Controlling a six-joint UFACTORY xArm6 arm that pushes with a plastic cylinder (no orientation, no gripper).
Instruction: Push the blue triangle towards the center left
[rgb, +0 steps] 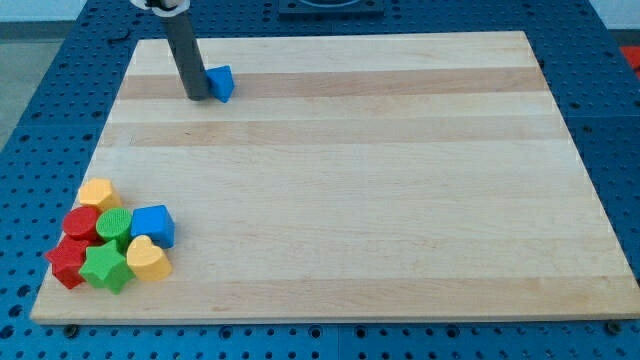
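Note:
The blue triangle (221, 83) lies on the wooden board (340, 180) near the view's top left. My tip (197, 96) stands right against the triangle's left side, touching or nearly touching it. The dark rod rises from there to the view's top edge.
A cluster of blocks sits at the board's bottom left: a yellow block (97, 193), a red cylinder (81, 224), a green block (114, 226), a blue cube (153, 225), a yellow heart (147, 259), a green star (105, 268) and a red star (67, 262). A blue perforated table surrounds the board.

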